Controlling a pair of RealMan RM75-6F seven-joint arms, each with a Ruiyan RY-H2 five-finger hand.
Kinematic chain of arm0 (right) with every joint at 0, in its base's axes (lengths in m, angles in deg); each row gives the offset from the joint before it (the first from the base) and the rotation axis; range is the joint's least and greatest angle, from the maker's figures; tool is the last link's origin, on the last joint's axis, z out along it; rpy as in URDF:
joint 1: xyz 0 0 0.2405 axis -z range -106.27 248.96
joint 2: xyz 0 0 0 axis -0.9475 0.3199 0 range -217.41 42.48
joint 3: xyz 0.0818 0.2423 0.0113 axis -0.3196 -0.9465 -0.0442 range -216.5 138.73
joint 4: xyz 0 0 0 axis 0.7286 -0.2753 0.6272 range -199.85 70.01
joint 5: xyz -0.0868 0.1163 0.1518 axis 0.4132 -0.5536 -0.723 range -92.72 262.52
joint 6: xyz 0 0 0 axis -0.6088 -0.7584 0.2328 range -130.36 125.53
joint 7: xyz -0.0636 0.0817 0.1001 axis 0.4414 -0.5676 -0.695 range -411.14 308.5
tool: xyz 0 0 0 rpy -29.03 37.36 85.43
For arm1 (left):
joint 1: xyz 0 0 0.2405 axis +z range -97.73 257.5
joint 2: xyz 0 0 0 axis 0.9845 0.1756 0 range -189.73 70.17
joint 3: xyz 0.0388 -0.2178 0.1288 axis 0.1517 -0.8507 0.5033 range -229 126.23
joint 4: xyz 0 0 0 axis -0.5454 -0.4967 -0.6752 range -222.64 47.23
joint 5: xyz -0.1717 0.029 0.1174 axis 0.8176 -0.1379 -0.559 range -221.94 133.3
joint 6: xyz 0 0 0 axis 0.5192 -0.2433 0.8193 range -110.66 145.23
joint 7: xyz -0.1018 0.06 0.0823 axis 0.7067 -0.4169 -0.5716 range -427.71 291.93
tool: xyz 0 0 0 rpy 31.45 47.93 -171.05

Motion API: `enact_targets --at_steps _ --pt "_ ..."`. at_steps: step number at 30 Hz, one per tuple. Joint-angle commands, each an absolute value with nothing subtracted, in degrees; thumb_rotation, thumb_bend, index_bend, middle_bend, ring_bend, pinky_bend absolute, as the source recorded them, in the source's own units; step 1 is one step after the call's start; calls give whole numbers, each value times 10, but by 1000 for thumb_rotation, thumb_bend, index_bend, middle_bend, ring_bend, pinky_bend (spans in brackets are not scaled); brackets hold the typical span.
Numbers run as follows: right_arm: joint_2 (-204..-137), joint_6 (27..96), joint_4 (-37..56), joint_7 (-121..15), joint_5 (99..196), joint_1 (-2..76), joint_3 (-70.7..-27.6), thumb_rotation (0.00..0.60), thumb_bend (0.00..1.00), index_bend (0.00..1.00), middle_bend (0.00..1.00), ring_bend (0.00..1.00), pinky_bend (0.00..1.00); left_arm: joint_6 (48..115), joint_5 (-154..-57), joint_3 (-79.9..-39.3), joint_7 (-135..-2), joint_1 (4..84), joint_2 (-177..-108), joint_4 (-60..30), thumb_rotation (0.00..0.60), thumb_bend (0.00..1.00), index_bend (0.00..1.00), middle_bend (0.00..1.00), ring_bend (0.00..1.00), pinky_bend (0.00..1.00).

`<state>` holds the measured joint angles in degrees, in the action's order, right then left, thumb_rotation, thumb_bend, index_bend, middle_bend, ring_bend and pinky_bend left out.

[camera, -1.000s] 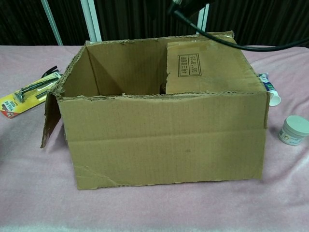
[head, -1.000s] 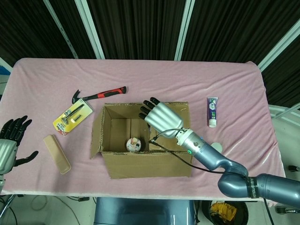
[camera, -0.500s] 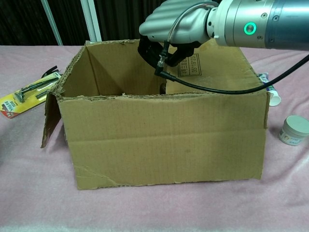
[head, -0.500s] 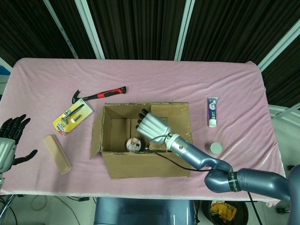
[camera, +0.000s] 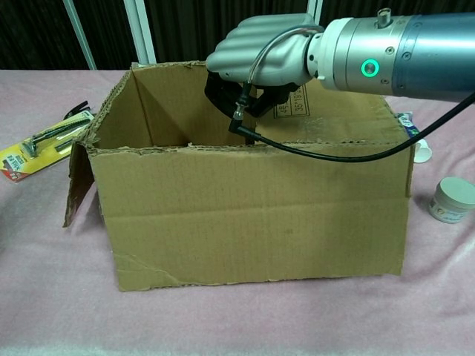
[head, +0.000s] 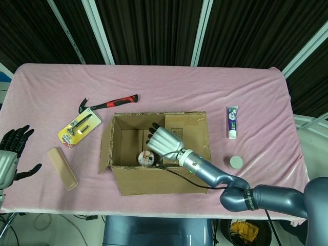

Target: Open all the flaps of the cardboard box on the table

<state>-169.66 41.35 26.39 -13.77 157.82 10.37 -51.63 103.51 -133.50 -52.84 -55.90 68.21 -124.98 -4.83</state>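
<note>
The brown cardboard box (head: 164,180) stands mid-table, top open. Its left flap (head: 105,146) hangs outward. A right-side flap (head: 185,127) with a printed label (camera: 291,100) is folded inward. My right hand (head: 163,139) reaches down into the box, fingers apart, dark fingertips (head: 152,129) low beside that flap's free edge. From the chest view the hand (camera: 260,55) hovers over the box (camera: 252,215) with fingers bent downward; contact with the flap is hidden. My left hand (head: 10,154) hovers open above the table's far left edge.
A small round item (head: 146,158) lies inside the box. Left of the box lie a red-handled hammer (head: 108,104), a yellow tool pack (head: 79,128) and a tan case (head: 62,168). A toothpaste tube (head: 232,122) and small jar (head: 235,163) sit to the right.
My right hand has come down from above the box's back right and moved left and lower into the box, to the folded-in flap's edge. The left hand has stayed put.
</note>
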Motion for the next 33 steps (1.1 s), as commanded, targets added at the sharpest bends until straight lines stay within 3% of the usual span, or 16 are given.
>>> enact_targets --at_steps 1,15,33 --pt "-1702 415 255 -132 1572 101 -511 600 1000 575 489 292 260 1033 -1335 -529 -557 682 -1249 -49 600 174 0 0 0 0" --pt "-1666 447 267 -42 1585 102 -482 600 1000 580 490 269 260 1032 -1339 -532 -547 683 -1247 -47 600 174 0 0 0 0" --pt "-1549 496 391 37 1599 123 -475 600 1000 583 481 256 260 1038 -1349 -533 -553 686 -1247 -46 600 173 0 0 0 0"
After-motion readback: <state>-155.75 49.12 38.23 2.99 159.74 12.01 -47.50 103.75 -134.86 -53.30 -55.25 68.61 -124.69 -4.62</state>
